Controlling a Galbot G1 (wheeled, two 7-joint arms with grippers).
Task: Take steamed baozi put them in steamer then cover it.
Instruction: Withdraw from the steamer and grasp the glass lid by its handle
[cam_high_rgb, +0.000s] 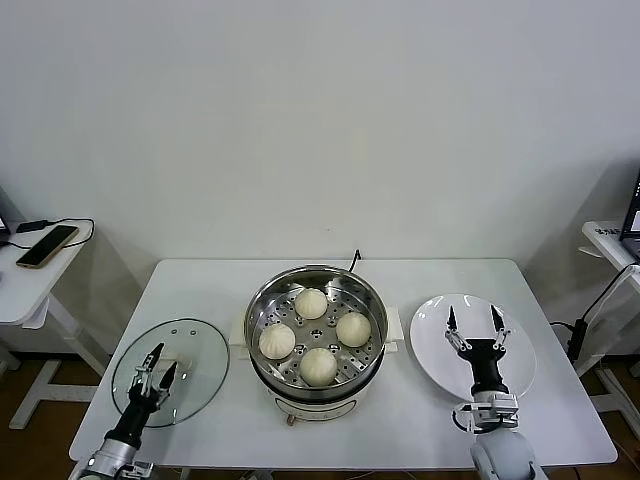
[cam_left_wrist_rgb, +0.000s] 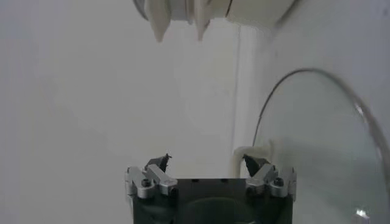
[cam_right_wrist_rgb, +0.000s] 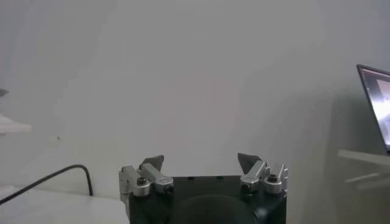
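The steamer (cam_high_rgb: 262, 312), a shiny steel pot with white handles, stands mid-table. Several cream-white baozi lie on its perforated tray, among them one at the back (cam_high_rgb: 311, 303) and one at the front (cam_high_rgb: 318, 366). The clear glass lid (cam_high_rgb: 190, 385) lies flat on the table to the steamer's left. My left gripper (cam_high_rgb: 163, 362) is open and empty just above the lid; in the left wrist view (cam_left_wrist_rgb: 207, 159) one fingertip is next to the lid's white handle (cam_left_wrist_rgb: 239, 159), with the glass lid (cam_left_wrist_rgb: 323, 140) beside it. My right gripper (cam_high_rgb: 472, 314) is open and empty above the white plate (cam_high_rgb: 435, 335), and it also shows in the right wrist view (cam_right_wrist_rgb: 200, 159).
The white table (cam_high_rgb: 200, 290) holds the steamer, lid and plate. A black cable (cam_high_rgb: 356, 260) runs off behind the steamer. A side desk with a phone (cam_high_rgb: 46, 245) stands at far left. Another desk edge (cam_high_rgb: 610, 240) is at far right.
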